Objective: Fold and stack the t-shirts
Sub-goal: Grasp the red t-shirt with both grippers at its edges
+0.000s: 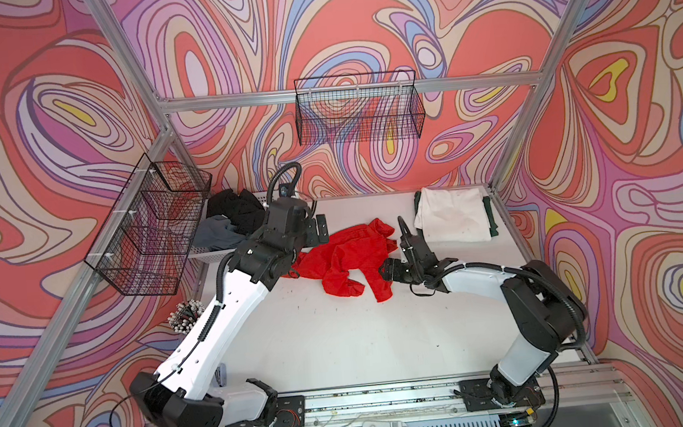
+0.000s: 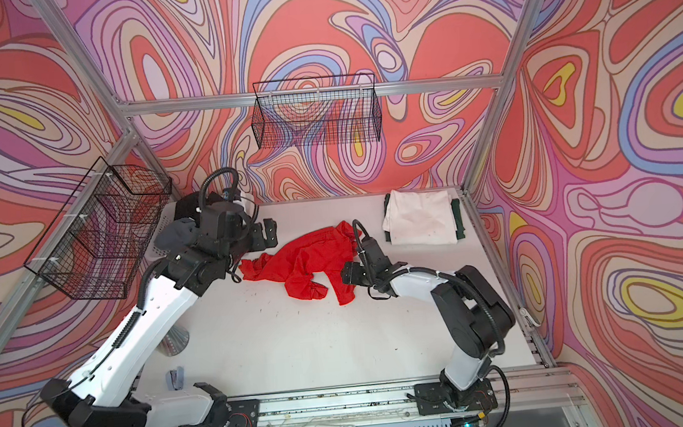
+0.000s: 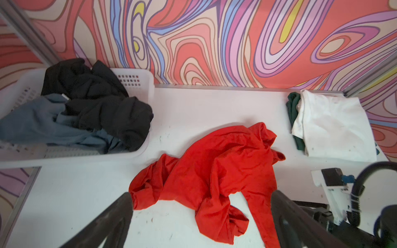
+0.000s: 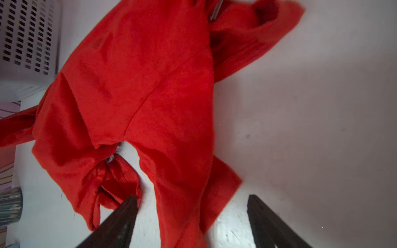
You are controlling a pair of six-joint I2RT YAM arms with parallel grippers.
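Note:
A bright red t-shirt (image 1: pixel 351 255) (image 2: pixel 306 259) (image 3: pixel 219 167) (image 4: pixel 139 85) lies crumpled mid-table. At the back right a folded white t-shirt (image 1: pixel 452 214) (image 3: pixel 333 126) rests on a dark green one (image 2: pixel 457 218) (image 3: pixel 293 111). Black (image 1: pixel 235 208) (image 3: pixel 96 96) and grey (image 1: pixel 216 232) (image 3: pixel 32 120) t-shirts are heaped in the white basket (image 3: pixel 137 79). My left gripper (image 1: pixel 318 229) (image 3: pixel 202 193) is open, above the shirt's left end and holding nothing. My right gripper (image 1: pixel 384 271) (image 4: pixel 192 195) is low at the shirt's right edge, its jaws apart with a strip of red cloth between them.
Black wire baskets hang on the back wall (image 1: pixel 358 109) and the left wall (image 1: pixel 153 225). A metal cup of white-tipped sticks (image 1: pixel 185 316) stands by the table's left edge. Bare white tabletop (image 1: pixel 342 348) lies in front of the red shirt. The arms' base rail (image 1: pixel 387 394) runs along the front.

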